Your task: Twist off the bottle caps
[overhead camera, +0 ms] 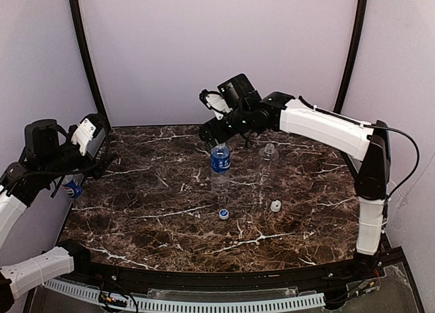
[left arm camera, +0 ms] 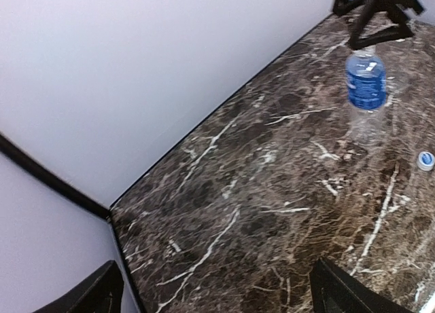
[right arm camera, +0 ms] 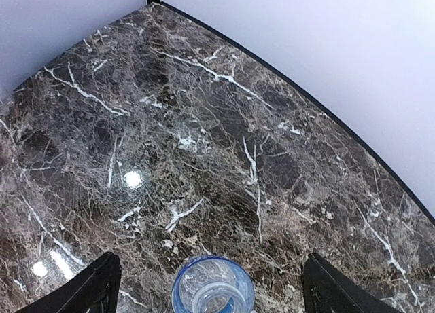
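Note:
A blue-labelled bottle (overhead camera: 219, 165) stands mid-table with its neck open; it also shows in the left wrist view (left arm camera: 366, 89) and, from above, in the right wrist view (right arm camera: 213, 289). A plain clear bottle (overhead camera: 268, 165) stands to its right. Two loose white caps (overhead camera: 223, 214) (overhead camera: 275, 206) lie in front of them; one shows in the left wrist view (left arm camera: 426, 160). A third blue-labelled bottle (overhead camera: 73, 189) sits at the left edge, mostly hidden by my left arm. The dark blue cap is out of view. My right gripper (overhead camera: 214, 132) (right arm camera: 214, 296) is open above the first bottle. My left gripper (overhead camera: 98, 150) (left arm camera: 217, 299) is open and empty.
The dark marble table (overhead camera: 170, 231) is bounded by pale walls at the back and sides. A black post (overhead camera: 85, 55) stands at the back left and another (overhead camera: 353, 48) at the back right. My right arm (overhead camera: 326, 126) reaches across the back right.

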`<state>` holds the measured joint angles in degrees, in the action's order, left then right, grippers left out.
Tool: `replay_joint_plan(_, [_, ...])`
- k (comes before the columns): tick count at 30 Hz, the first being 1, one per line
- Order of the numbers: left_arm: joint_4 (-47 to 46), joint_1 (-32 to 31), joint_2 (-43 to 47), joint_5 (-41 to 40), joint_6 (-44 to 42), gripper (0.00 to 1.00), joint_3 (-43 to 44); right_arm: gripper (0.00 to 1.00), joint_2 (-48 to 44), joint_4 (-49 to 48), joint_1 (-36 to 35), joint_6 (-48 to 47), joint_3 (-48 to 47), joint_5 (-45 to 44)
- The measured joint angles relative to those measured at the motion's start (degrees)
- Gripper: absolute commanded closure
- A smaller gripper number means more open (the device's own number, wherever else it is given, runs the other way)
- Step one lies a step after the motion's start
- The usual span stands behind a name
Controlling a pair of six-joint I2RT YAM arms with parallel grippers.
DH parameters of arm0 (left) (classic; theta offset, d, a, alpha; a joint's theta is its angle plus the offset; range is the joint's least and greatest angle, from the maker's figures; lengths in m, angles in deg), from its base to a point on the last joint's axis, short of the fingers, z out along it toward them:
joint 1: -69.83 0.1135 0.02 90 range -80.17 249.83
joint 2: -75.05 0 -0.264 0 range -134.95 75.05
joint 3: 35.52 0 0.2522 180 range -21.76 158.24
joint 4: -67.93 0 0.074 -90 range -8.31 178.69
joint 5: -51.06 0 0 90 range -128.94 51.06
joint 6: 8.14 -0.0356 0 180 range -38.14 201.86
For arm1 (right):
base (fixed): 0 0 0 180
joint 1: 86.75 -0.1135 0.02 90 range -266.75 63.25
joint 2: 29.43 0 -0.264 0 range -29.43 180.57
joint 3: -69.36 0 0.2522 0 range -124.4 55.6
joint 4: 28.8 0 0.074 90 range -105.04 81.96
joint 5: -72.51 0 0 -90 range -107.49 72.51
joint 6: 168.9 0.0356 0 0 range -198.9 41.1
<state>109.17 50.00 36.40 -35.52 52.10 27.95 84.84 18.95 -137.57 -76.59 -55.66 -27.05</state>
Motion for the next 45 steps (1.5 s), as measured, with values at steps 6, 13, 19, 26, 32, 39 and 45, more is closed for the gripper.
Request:
replay_joint_plan(6, [5.68,7.61,-4.76,-10.49,4.68,0.12,9.29,0.1,-4.72,-4.42,-0.2,-1.27,2.69,2.58])
replay_joint_plan(13, [18.58,17.05,-19.8,-14.53,7.76,0.04,24.68,0.1,-10.75,-8.61,-1.36,-2.6,6.86,3.8])
replay_joint_plan(19, [28.28,28.24,-24.33,-13.64,8.85,0.01,28.74,0.1,-12.0,-10.16,-2.95,-2.69,11.34,3.78])
replay_joint_plan(26, [30.01,39.3,-24.15,-8.61,9.29,0.01,28.2,0.1,-12.04,-10.71,-4.11,-2.69,14.34,3.52])
replay_joint_plan(32, [28.63,43.87,-25.14,-3.45,9.18,0.05,22.99,0.09,-12.63,-11.76,-5.07,-2.69,15.87,3.02])
replay_joint_plan(39, [26.91,45.33,-25.4,2.23,9.33,0.27,18.43,0.09,-13.25,-12.15,-5.49,-3.34,17.57,1.9])
replay_joint_plan(45, [24.81,45.33,-24.52,1.57,9.2,0.38,15.85,0.09,-13.25,-12.46,-5.49,-4.02,17.88,1.77])
